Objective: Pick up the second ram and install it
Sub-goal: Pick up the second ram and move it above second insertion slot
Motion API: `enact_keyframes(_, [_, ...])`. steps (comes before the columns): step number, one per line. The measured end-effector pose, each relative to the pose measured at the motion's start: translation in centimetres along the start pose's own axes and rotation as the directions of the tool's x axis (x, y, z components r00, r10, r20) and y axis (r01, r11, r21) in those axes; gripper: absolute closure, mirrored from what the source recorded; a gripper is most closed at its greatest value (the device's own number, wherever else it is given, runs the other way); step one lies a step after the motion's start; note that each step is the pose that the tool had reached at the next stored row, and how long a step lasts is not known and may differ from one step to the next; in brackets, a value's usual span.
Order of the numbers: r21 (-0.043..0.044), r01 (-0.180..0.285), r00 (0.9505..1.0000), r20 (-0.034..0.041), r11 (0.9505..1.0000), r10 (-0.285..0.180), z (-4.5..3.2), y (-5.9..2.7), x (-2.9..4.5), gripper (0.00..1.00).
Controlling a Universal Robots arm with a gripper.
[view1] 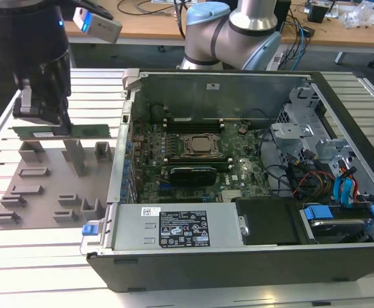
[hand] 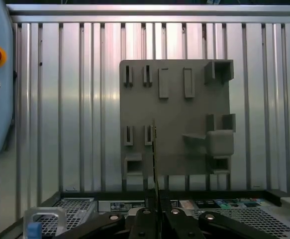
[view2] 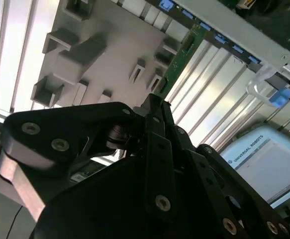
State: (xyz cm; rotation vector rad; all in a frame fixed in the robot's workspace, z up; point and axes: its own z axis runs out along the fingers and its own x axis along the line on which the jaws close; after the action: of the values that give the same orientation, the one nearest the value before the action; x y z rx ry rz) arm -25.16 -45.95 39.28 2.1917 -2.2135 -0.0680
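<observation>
My black two-finger gripper (view1: pixel 45 119) is clamped on the second ram (view1: pixel 87 131), a long thin green circuit-board stick, gripping near its middle so it sticks out sideways on both sides. The stick sits on edge and level over the flat grey plastic fixture plate (view1: pixel 45 192) at the exterior view's left, outside the open black computer case. In the first wrist view it runs edge-on from my fingertips (hand: pixel 145 215) across the plate.

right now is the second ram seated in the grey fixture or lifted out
Lifted out, it appears: the second ram hangs level above the grey fixture, gripped by the tool.
</observation>
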Motion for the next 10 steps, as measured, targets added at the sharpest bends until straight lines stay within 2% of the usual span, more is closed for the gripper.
enact_keyframes(1, [-0.0006, 0.000, 1.0000, 0.0000, 1.0000, 0.000, -0.03, -0.67, -0.01, 0.87])
enact_keyframes(5, [-0.0015, 0.000, 1.0000, 0.0000, 1.0000, 0.000, -0.10, -2.12, -0.05, 0.87])
enact_keyframes(10, [-0.0033, 0.000, 1.0000, 0.0000, 1.0000, 0.000, -0.23, -5.05, -0.13, 0.87])
